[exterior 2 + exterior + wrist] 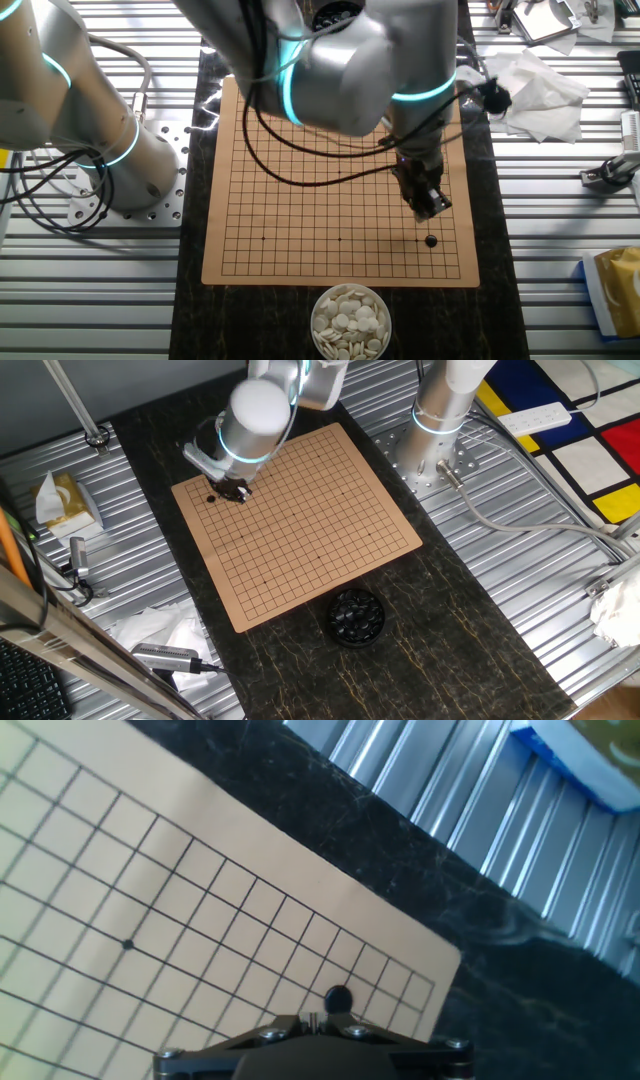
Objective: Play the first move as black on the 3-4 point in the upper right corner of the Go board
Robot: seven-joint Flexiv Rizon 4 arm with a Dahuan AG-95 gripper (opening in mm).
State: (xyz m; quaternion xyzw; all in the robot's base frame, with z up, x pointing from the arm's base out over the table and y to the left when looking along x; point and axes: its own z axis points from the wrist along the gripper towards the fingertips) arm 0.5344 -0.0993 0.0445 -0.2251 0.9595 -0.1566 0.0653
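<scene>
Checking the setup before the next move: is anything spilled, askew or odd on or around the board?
Nothing stands out. The Go board lies flat, with one black stone near its corner. The black stones and white stones sit inside their bowls, none spilled.

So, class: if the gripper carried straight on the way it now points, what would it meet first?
Probably the Go board, close beside the black stone; the gripper points down over it, though depth is unclear.

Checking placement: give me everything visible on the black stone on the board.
The black stone is small, round, glossy, and lies alone on the tan Go board, on a grid crossing near one corner. Nothing grips it: the gripper hangs just beside and above it, apart. Exact crossing is too small to confirm.
</scene>
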